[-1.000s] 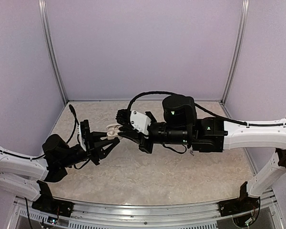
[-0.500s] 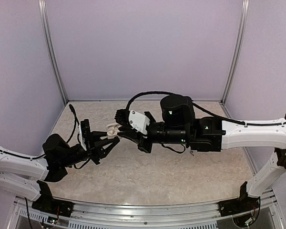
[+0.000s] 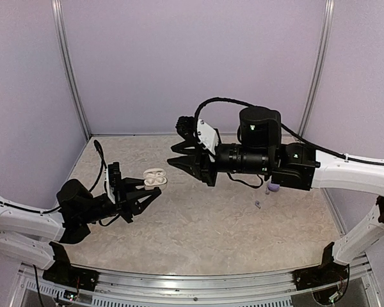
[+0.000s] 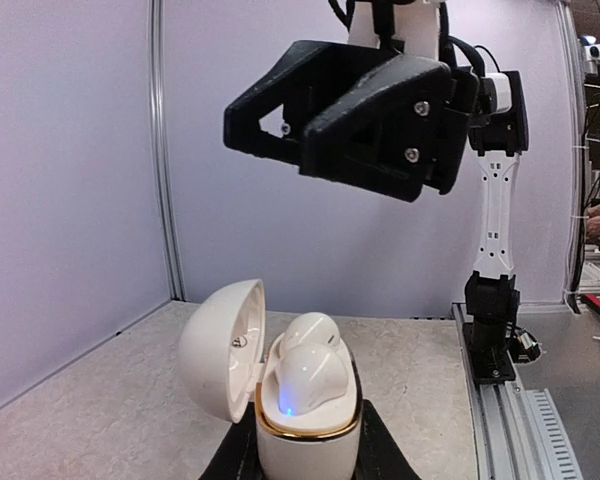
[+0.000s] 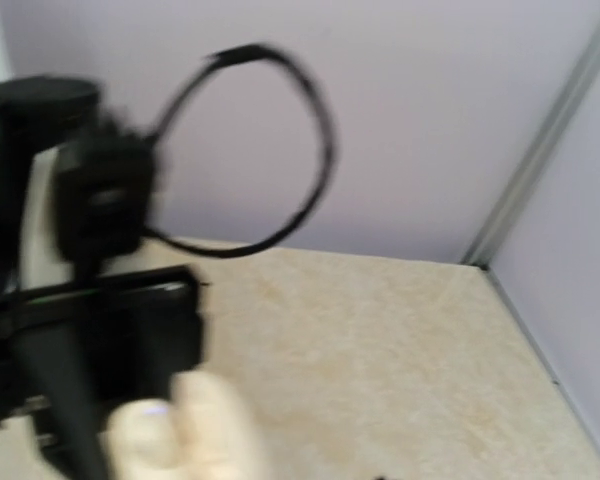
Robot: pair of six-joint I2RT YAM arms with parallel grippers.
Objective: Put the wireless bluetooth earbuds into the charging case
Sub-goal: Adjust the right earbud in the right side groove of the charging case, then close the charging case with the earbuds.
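My left gripper (image 3: 150,187) is clamped on the base of the charging case (image 4: 302,456), with a black finger pressed to either side of it, and holds it upright above the left part of the table (image 3: 211,238). The case stands open, and its lid (image 4: 220,348) is swung out to the back on its hinge. The earbuds (image 4: 302,375) sit inside the case. I see two rounded white shapes nested one behind the other, and a small blue light glows on the front one.

My right gripper (image 3: 173,156) hangs in the air to the right of the case and farther back, well apart from it. In the left wrist view it sits above the open case without touching it. Its jaws stand a narrow way apart and I see nothing between them. The right wrist view is too blurred to add much. It shows only a pale blob low in the picture and the dark shape of the other arm.

Under the right arm a small lilac object (image 3: 273,188) lies on the table, partly hidden, and just near it is a tiny pale piece (image 3: 258,204). I cannot tell what either one is
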